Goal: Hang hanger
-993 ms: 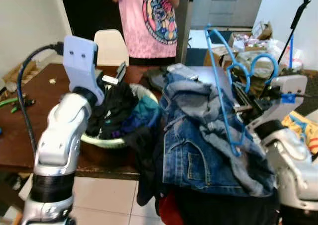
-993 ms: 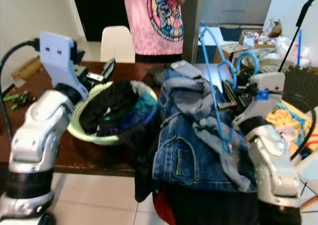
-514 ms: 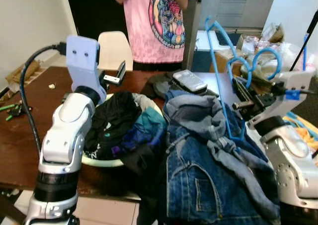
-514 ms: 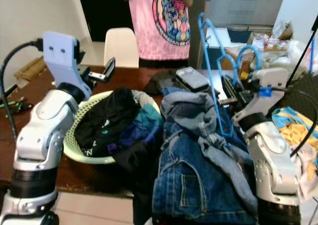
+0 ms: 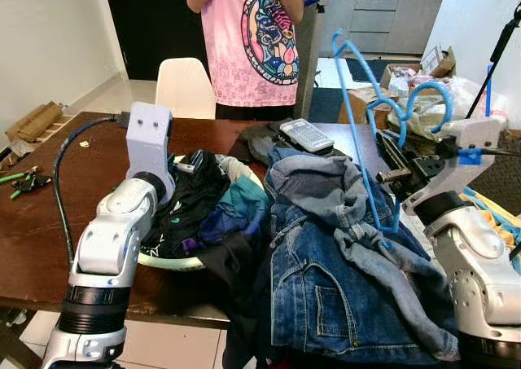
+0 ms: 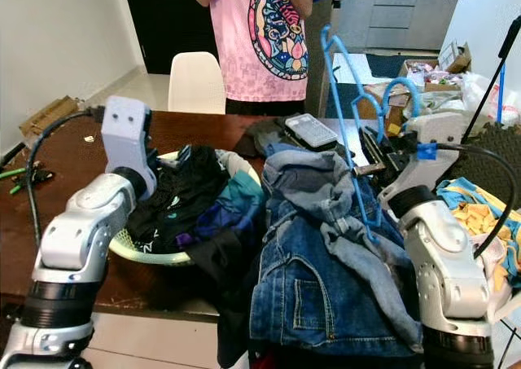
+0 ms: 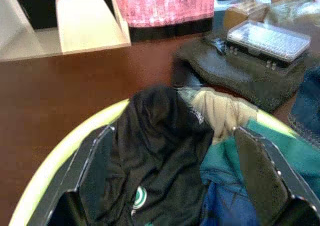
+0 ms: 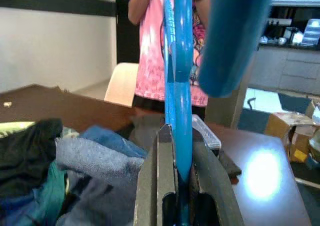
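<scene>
A blue hanger [image 5: 359, 92] stands upright above the table's right side, its lower wire running into a heap of a grey garment [image 5: 326, 186] and a denim jacket [image 5: 342, 279]. My right gripper [image 5: 391, 162] is shut on the hanger's wire, which is pinched between the fingers [image 8: 159, 151] in the right wrist view. The hanger's hook [image 5: 425, 98] curls just above that wrist. My left gripper [image 7: 172, 131] is open, low over the black clothes [image 7: 160, 136] in the pale green basket [image 5: 167, 261], with nothing between its fingers.
The brown table [image 5: 49, 222] carries the basket, the clothes and a clear plastic case [image 5: 305, 134] on a dark cloth. A person in a pink shirt [image 5: 244, 35] stands behind it beside a white chair [image 5: 186, 88]. Boxes [image 5: 423, 59] and a black stand [image 5: 496, 43] crowd the right.
The camera has shifted. My left gripper has come down from above the basket to just over the black clothes. The right gripper still holds the hanger upright.
</scene>
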`<state>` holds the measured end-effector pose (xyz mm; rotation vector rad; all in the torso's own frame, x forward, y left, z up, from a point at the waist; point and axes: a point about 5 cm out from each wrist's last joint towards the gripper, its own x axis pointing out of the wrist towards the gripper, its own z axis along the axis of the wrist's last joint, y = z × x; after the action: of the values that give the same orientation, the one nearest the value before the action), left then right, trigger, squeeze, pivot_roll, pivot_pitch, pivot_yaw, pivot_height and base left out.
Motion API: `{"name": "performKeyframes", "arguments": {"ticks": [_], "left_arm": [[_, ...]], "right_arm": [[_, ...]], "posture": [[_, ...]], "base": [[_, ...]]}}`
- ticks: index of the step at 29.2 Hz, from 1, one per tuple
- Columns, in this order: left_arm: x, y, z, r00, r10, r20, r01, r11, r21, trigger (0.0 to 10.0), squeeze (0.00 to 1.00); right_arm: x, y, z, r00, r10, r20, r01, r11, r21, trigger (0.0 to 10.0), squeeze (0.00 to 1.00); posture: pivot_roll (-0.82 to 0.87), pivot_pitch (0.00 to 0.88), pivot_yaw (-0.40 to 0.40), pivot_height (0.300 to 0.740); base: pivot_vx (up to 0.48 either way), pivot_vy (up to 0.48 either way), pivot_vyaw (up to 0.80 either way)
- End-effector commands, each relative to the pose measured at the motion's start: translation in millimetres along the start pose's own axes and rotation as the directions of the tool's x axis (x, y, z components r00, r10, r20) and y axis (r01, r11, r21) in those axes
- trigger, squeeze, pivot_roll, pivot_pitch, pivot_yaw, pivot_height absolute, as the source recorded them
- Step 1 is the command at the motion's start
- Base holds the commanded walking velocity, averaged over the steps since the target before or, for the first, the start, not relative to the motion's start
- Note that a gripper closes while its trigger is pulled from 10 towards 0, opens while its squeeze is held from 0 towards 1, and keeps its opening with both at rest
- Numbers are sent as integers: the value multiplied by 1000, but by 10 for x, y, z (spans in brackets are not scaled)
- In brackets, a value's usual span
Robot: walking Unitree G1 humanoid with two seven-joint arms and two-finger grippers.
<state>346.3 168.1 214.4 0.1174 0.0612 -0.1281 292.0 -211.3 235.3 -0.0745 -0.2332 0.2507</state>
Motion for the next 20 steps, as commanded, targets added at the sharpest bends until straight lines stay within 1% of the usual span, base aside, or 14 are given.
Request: {"name": "performKeyframes", "arguments": {"ticks": [1,2,3,5,7,8,10,12,14,19,20], "left_arm": [[56,7,8,999,-33,-9,33,999,7,10000,0],[101,-1,22,998,-64,-9,64,998,2,10000,0],[101,-1,22,998,-64,-9,64,998,2,10000,0],[197,28,19,995,-96,-30,95,994,-47,10000,0],[197,28,19,995,-96,-30,95,994,-47,10000,0],[239,61,18,994,-98,-43,95,994,-57,10000,0],[239,61,18,994,-98,-43,95,994,-57,10000,0],[313,127,-2,990,-109,-91,102,992,-78,10000,0],[374,200,-55,985,-99,-144,87,992,-93,10000,0],[413,245,-113,980,-88,-176,71,993,-97,10000,0],[436,258,-138,979,-87,-187,70,993,-96,10000,0]], "right_arm": [[-14,20,-111,997,12,-71,-13,1000,-10,10000,0],[-17,21,-123,997,13,-82,-15,1000,-14,10000,0],[-17,21,-123,997,13,-82,-15,1000,-14,10000,0],[-27,28,-116,996,16,-86,-17,1000,-11,10000,0],[-27,28,-116,996,16,-86,-17,1000,-11,10000,0],[-35,28,-109,996,16,-87,-17,1000,-11,10000,0],[-35,28,-109,996,16,-87,-17,1000,-11,10000,0],[-60,15,-91,995,15,-94,-16,1000,-18,10000,0],[-93,-10,-63,994,14,-106,-17,999,-30,10000,0],[-120,-22,-43,993,14,-118,-19,999,-39,10000,0],[-148,-32,-29,992,14,-129,-20,999,-48,10000,0]], "posture": [[193,0,10,740],[191,0,11,740],[191,0,11,740],[178,0,13,740],[178,0,13,740],[172,0,13,740],[172,0,13,740],[163,0,12,740],[145,0,7,740],[136,0,5,740],[120,22,0,740]], "base": [[0,0,0],[0,0,0],[0,0,0],[0,0,0],[0,0,0],[0,0,0],[0,0,0],[0,0,0],[0,0,0],[0,0,0],[0,0,0]]}}
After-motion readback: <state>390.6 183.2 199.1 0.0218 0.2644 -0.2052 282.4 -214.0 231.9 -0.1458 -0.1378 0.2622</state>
